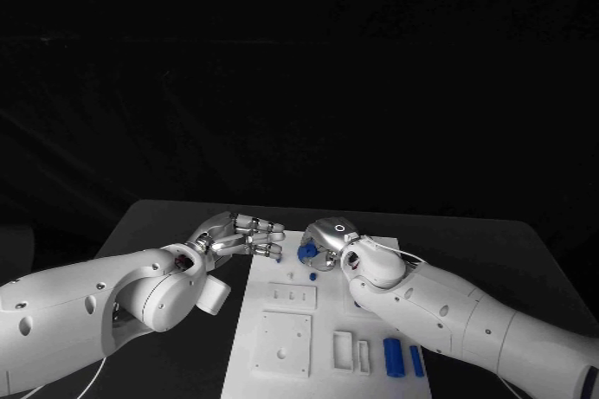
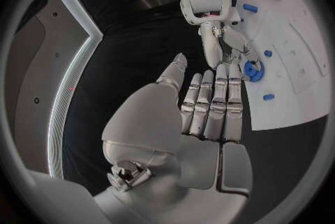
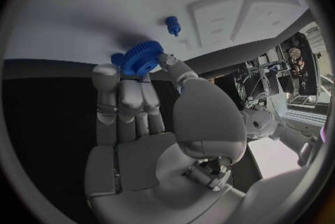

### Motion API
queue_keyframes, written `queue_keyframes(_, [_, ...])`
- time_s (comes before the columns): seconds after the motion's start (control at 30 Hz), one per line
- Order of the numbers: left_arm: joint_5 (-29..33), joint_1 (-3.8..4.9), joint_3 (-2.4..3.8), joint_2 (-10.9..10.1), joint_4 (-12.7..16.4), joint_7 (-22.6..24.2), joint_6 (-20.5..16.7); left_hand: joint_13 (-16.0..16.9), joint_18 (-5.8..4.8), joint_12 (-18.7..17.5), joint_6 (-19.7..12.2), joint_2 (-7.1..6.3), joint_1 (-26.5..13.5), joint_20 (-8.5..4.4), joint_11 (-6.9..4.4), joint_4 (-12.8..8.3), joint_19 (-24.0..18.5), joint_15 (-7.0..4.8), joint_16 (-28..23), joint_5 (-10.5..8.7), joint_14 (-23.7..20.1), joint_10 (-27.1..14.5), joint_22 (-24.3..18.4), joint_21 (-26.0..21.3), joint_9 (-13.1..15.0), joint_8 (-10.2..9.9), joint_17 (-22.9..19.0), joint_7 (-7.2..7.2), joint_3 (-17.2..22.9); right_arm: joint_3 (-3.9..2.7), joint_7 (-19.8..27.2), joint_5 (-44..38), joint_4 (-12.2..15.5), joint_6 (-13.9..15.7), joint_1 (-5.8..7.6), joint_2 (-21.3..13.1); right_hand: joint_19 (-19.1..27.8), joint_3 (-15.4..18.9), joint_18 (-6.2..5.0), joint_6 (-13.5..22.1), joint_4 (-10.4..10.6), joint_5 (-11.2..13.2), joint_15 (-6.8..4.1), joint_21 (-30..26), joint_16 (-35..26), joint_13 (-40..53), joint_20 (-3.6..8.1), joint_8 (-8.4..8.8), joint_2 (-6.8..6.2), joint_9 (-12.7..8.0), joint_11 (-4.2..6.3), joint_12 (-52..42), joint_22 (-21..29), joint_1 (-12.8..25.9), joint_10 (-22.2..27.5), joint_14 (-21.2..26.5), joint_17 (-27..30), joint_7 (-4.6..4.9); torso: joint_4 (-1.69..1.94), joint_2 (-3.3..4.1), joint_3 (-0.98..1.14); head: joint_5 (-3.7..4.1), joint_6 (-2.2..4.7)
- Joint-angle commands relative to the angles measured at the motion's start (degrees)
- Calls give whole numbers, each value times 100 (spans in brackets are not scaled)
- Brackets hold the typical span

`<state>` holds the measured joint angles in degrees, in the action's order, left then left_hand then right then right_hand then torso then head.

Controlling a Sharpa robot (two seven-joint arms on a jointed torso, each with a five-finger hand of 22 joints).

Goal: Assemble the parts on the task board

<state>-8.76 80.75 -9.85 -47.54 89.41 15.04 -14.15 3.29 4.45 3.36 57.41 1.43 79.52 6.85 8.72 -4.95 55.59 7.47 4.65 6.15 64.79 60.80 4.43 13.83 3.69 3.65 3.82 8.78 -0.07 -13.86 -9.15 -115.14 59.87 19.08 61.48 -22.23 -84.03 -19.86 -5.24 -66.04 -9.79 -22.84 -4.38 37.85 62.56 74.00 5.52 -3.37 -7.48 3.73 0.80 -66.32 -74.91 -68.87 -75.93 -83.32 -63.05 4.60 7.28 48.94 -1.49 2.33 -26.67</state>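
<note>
In the head view, the white task board (image 1: 327,330) is seen in the middle of the black table (image 1: 499,243). A blue gear (image 1: 307,252) is held at the board's far end by the right hand (image 1: 330,241). The left hand (image 1: 240,235) is poised just left of that end, its fingers extended and nothing grasped. Two blue bars (image 1: 402,357) lie at the board's near right.

In the left wrist view, the left hand (image 2: 202,106) is shown flat and released, fingers together and straight, beside the board's edge. Beyond it, the gear (image 2: 253,71) is pinched by the right hand (image 2: 223,39) just above the board (image 2: 293,56).

In the right wrist view, the gear (image 3: 142,58) is gripped at its toothed rim between the fingertips (image 3: 106,74) and thumb, close against the board (image 3: 105,0). A small blue peg (image 3: 172,25) stands on the board nearby.

The gear is judged to be light, rigid plastic; the teeth should resist slipping, so a rim pinch is thought suitable.
</note>
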Motion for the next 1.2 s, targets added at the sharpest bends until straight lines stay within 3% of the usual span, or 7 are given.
queue_keyframes(0.03, [-18,23,3,15,10,13,96,9,1,2,-31,-24,-7,-6,-13,9,-26,8,-26,19,-25,-32,-7,7,3,-9,-6,9,-3,13,-80,-118,-102,-40,-23,-14,-283,9,19,81,38,60,-31,-55,-49,-57,38,-17,36,-3,-10,95,-106,-26,82,24,22,10,-6,1,-3,10,13])
queue_keyframes(0.3, [-19,23,3,21,6,7,101,9,1,2,-31,-24,-7,-6,-13,9,-26,8,-26,19,-25,-32,-7,7,3,-9,-6,9,-3,14,-8,-29,-178,84,-22,32,-279,155,-42,601,95,228,17,-200,-164,-654,-7,-17,-34,-16,-46,770,-64,-9,399,36,87,133,9,0,-8,22,8])
queue_keyframes(0.5, [-20,23,3,20,4,-4,110,9,3,2,-38,-29,-10,-3,-9,7,-28,9,-26,18,-27,-46,-8,8,2,-9,-7,13,-6,15,46,56,-233,127,-22,48,-278,411,-68,724,180,323,29,-232,-211,-1002,-26,-19,0,-17,-62,991,-77,-26,543,42,98,155,-3,0,-10,4,9])
queue_keyframes(0.93, [-37,24,3,-1,21,-15,116,9,3,2,-38,-29,-10,-3,-9,7,-28,9,-26,18,-27,-46,-8,8,2,-9,-7,13,-6,16,119,246,-231,-2,-22,0,-282,650,-70,663,272,336,25,-298,-252,-1298,-26,-17,29,-16,-55,1070,-87,-39,636,39,108,143,-7,0,-4,-8,-9])
queue_keyframes(1.2, [-50,23,3,-2,11,-10,120,9,3,2,-38,-29,-10,-3,-9,7,-28,9,-26,18,-27,-46,-8,8,2,-9,-7,13,-6,16,137,308,-171,42,-41,-61,-282,622,-73,621,284,307,19,-321,-273,-1385,-20,-17,41,-16,-48,1139,-83,-27,663,42,122,131,-18,1,-3,0,-11])
